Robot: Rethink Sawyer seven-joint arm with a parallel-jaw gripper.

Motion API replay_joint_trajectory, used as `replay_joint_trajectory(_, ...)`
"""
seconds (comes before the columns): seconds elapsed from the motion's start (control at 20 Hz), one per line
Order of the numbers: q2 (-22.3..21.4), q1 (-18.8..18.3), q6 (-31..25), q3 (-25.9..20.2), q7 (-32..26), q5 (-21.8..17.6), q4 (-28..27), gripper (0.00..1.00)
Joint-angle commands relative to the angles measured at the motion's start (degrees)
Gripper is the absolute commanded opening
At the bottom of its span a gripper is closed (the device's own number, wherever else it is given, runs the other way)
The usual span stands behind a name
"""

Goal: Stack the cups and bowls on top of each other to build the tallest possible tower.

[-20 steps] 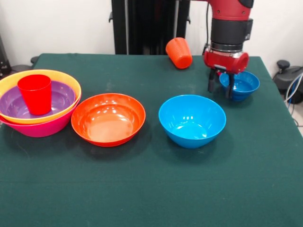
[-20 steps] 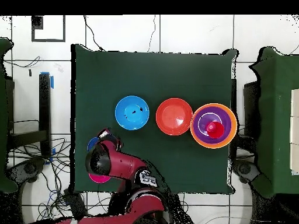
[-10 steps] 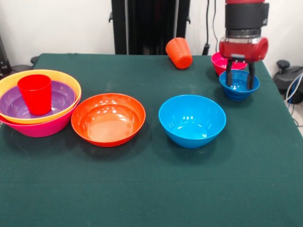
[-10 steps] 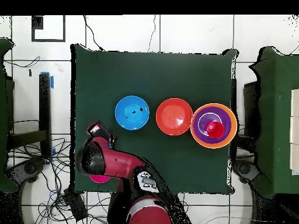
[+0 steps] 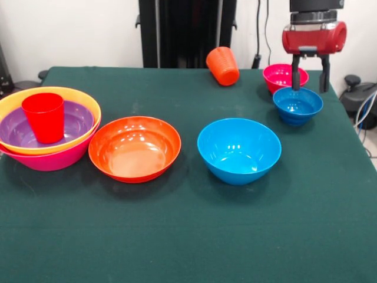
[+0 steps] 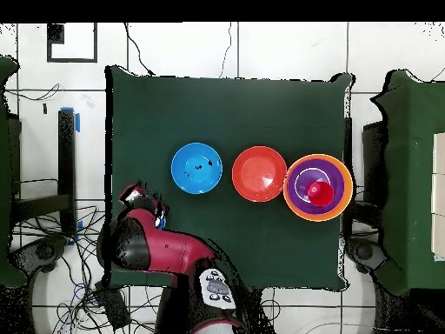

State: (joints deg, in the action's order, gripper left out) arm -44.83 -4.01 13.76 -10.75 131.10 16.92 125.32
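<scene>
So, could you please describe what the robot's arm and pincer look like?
The arm is glossy red with black joint sections. At its end sits a black cylindrical wrist above a rounded red housing, from which the pincer extends as two slim, straight black fingers. White markings are discernible on the arm from overhead.

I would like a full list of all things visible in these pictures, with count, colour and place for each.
Glossy plastic nested bowls: three, pink outermost, yellow-orange within it, purple innermost; front view left edge.
Tapered plastic red cup: one, upright inside the purple bowl.
Shallow red-orange plastic bowl: one showing, beside the nested bowls.
Medium blue plastic bowl: one, centre right.
Small blue plastic bowl: one, far right.
Small magenta plastic bowl: one, behind the small blue bowl.
Tapered plastic orange cup: one, on its side, far edge.
Green tables: more than one, under everything and at the overhead view's right edge.
Red and black arm: one.
Claw: one, open, empty, above the small blue bowl.
</scene>
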Motion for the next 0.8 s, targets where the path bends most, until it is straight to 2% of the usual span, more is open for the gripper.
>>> replay_joint_trajectory(0.05,2.93,-0.68,-2.11,-3.86,12.22,-1.17,5.42,1.0)
replay_joint_trajectory(0.4,9.6,-0.95,3.96,-1.87,10.97,-3.96,3.79,1.0)
replay_joint_trajectory(0.8,15.21,-0.39,9.27,-0.47,11.44,-6.29,2.32,1.0)
